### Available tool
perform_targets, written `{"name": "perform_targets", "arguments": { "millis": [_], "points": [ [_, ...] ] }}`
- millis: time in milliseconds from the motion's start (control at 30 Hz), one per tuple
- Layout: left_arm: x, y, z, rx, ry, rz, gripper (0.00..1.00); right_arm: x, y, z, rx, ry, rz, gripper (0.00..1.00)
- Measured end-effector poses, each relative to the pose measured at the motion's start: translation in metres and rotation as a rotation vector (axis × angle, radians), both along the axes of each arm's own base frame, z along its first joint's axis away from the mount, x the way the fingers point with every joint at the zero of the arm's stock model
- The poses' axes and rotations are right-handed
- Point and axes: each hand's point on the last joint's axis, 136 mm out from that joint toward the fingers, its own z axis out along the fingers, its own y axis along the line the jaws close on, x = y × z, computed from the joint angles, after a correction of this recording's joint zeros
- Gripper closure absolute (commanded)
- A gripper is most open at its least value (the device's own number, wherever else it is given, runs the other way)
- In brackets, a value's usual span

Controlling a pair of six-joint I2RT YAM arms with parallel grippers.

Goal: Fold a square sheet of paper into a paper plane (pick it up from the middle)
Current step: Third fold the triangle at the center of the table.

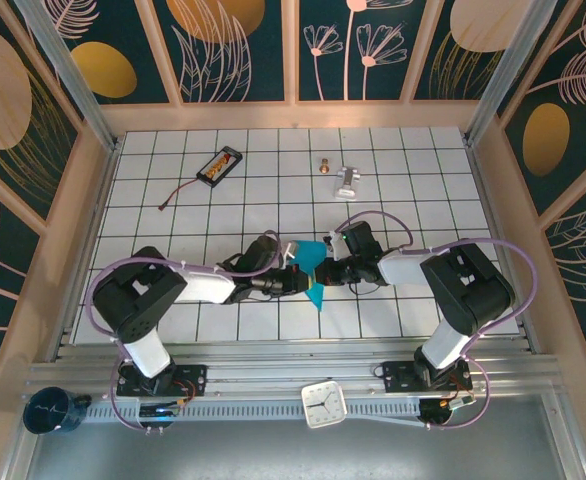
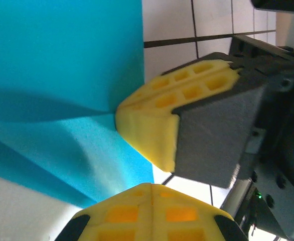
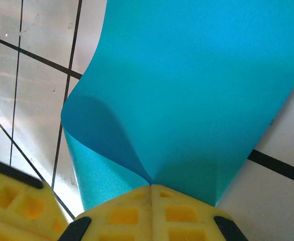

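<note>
Left gripper (image 2: 152, 190) clenched, yellow pads empty at edge of square sheet of paper (image 1: 314, 272). Teal sheet raised and bowed between both arms, over middle front of white grid table (image 1: 173, 215). Right gripper (image 3: 151, 188) clamped on sheet, at point where curl meets flat part. Top camera alone gives surroundings: black battery pack (image 1: 219, 165) with red lead at far left, white clock (image 1: 324, 404) on front rail with dial markings too small to read, silver metal piece (image 1: 348, 181) far centre. Wrist cameras give close paper curl.
</note>
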Motion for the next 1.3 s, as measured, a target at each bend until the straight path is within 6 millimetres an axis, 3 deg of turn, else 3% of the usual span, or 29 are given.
{"name": "perform_targets", "arguments": {
  "millis": [167,467,733,967,1300],
  "points": [
    [-0.001,0.001,-0.015,0.029,0.025,0.000,1.00,0.000,0.000,0.000,-0.001,0.000,0.000,1.00],
    [-0.003,0.007,-0.022,0.067,0.016,-0.011,1.00,0.000,0.000,0.000,0.000,0.000,0.000,1.00],
    [-0.003,0.008,-0.017,0.078,-0.008,-0.028,0.97,0.000,0.000,0.000,0.000,-0.001,0.001,1.00],
    [0.022,0.010,-0.003,0.052,-0.035,0.017,0.97,0.000,0.000,0.000,0.000,0.000,0.001,1.00],
    [0.030,0.021,-0.023,0.106,-0.022,0.034,0.98,0.001,0.001,0.000,-0.004,0.004,0.001,1.00]
  ]
}}
